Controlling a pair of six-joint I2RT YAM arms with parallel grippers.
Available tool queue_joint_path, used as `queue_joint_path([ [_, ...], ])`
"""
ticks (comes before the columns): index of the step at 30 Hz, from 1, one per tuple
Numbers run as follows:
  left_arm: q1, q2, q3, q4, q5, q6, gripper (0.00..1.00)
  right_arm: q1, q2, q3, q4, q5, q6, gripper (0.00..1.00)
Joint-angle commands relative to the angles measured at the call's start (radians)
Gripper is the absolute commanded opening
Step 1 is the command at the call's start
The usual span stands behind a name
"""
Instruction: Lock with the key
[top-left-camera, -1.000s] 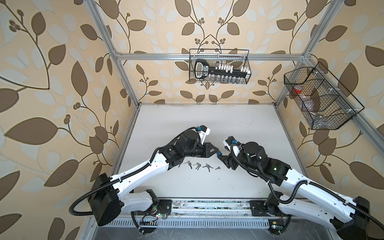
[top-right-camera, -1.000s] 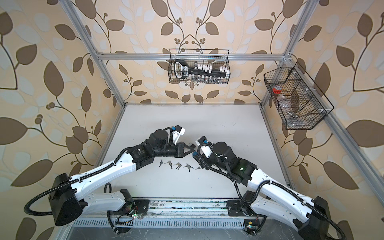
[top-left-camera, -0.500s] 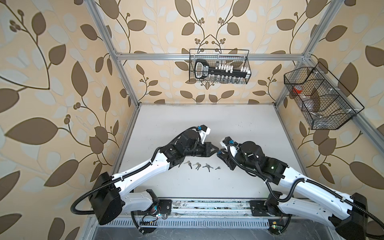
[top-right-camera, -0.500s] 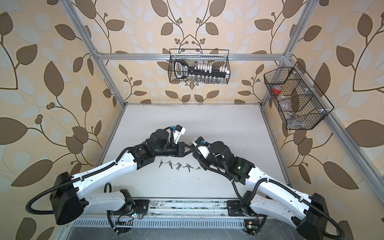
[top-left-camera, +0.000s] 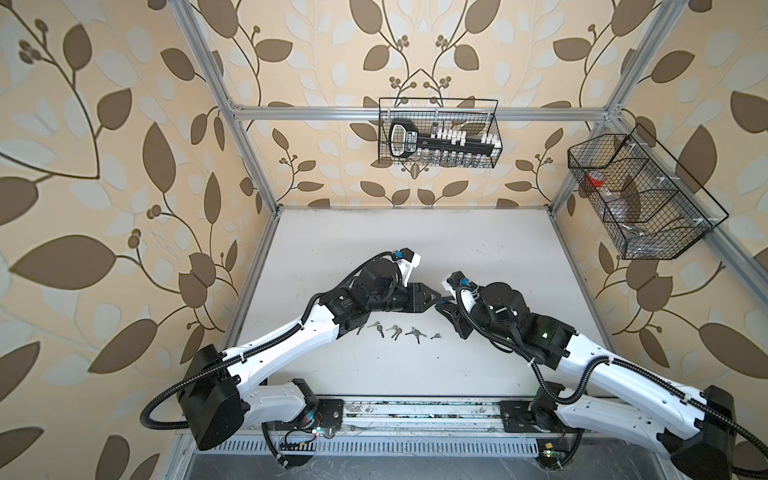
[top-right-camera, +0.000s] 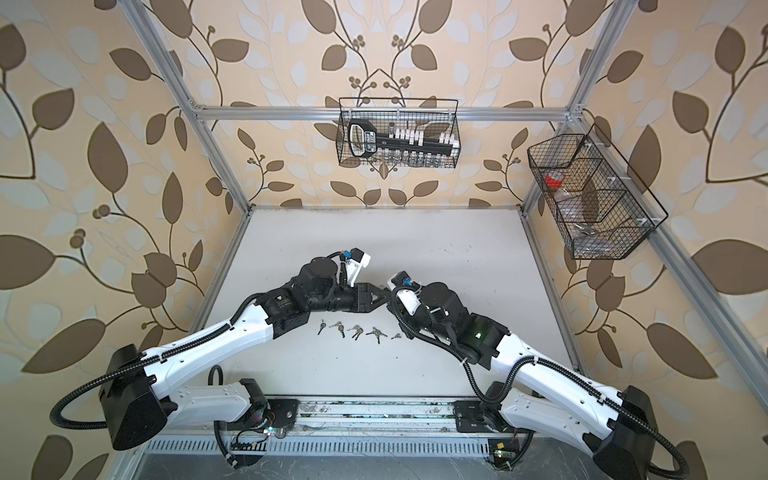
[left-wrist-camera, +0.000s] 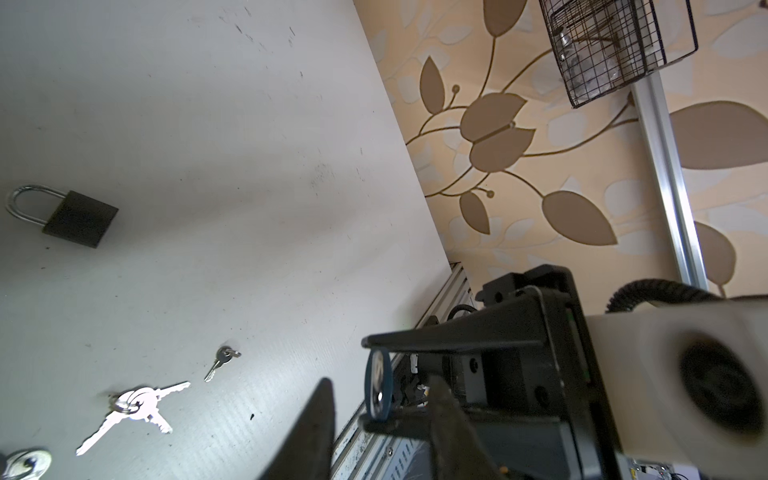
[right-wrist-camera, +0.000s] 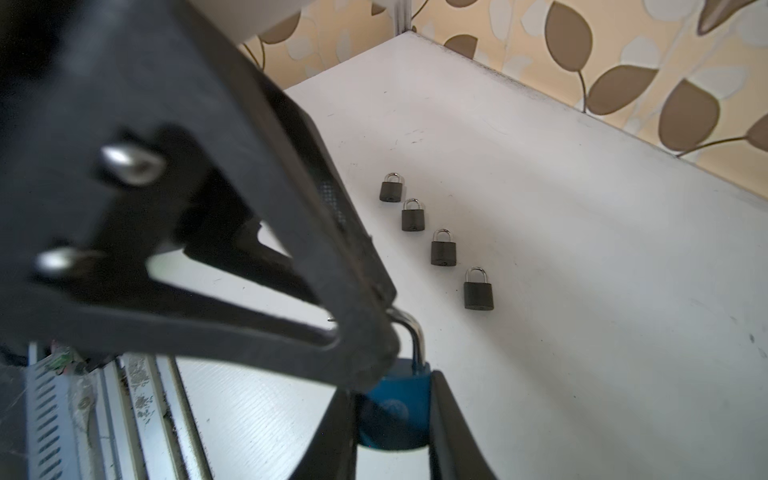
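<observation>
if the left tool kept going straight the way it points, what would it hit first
The blue padlock held by the right tool, straight ahead between the open fingers of the left tool. Depth is unclear; it may already touch.

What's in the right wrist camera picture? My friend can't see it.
The right gripper pinches a blue padlock, close up. The left gripper's tip is at its shackle. Four dark padlocks lie in a row on the white table.

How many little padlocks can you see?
5. Four small dark grey padlocks with silver shackles lie in a row on the white table. One blue padlock with a silver shackle is gripped by the right gripper. Others may be hidden.
</observation>
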Motion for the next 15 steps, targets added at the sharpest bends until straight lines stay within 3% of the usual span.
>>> queue_joint_path([
  [1, 0.047, -0.09, 0.033, -0.052, -0.106, 0.032, 0.63, -0.011, 0.011, -0.002, 0.009, 0.094, 0.062, 0.06],
  [7, 0.157, -0.225, -0.033, -0.147, -0.201, 0.086, 0.98, -0.165, 0.226, 0.063, -0.082, -0.021, 0.073, 0.0],
  [15, 0.249, -0.371, -0.197, -0.154, -0.216, 0.057, 0.99, -0.277, 0.553, 0.208, -0.154, -0.066, -0.041, 0.0],
])
